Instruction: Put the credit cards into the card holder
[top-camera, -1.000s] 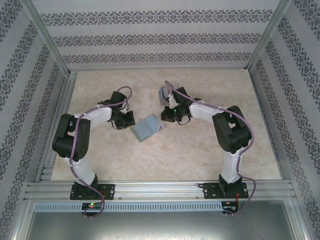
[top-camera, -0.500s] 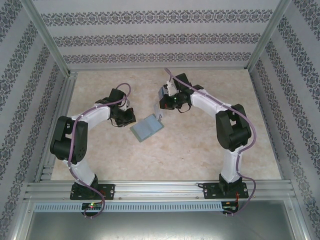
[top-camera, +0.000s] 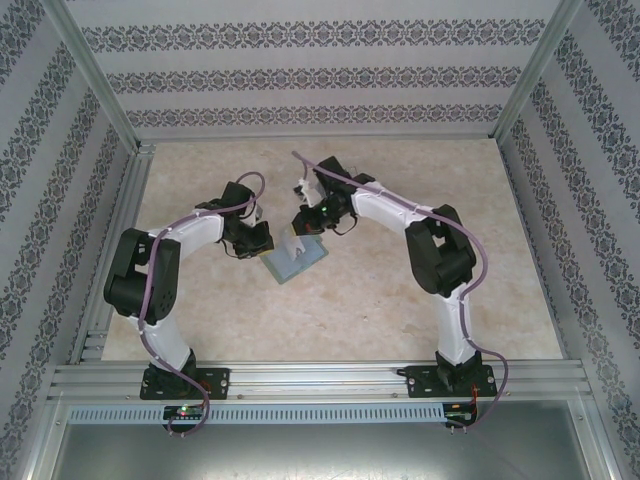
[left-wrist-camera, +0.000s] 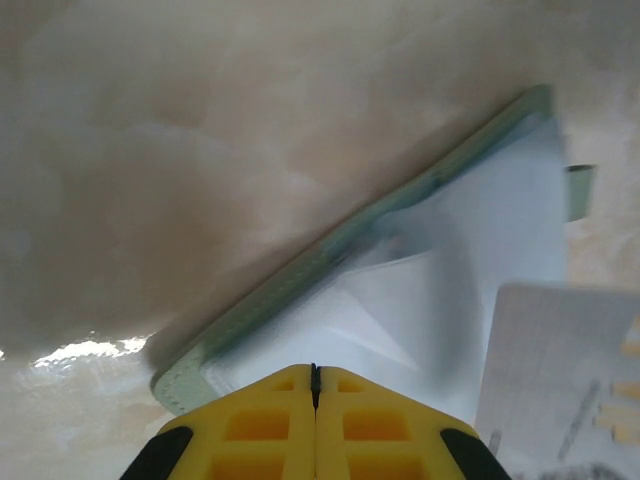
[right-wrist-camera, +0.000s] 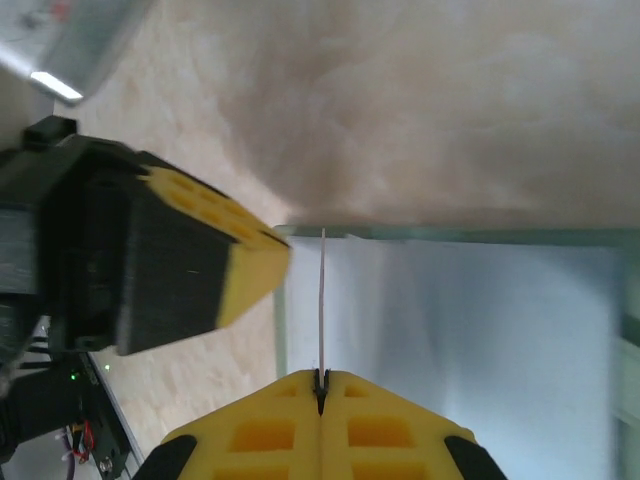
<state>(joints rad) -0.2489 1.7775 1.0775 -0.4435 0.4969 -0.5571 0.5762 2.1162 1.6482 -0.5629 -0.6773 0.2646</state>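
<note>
Right tool (right-wrist-camera: 321, 380) now over card holder (top-camera: 298, 258)

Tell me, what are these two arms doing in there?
They are working a card into an open card holder lying on the table. The left claw is shut on its pale inner flap, seemingly lifting it. The right claw pinches one thin card upright over the card holder. It does not look tucked in yet.

Bright, even light; the overhead view is sharp. Wrist views blur up close, with glare on the table (left-wrist-camera: 85, 350).
</note>
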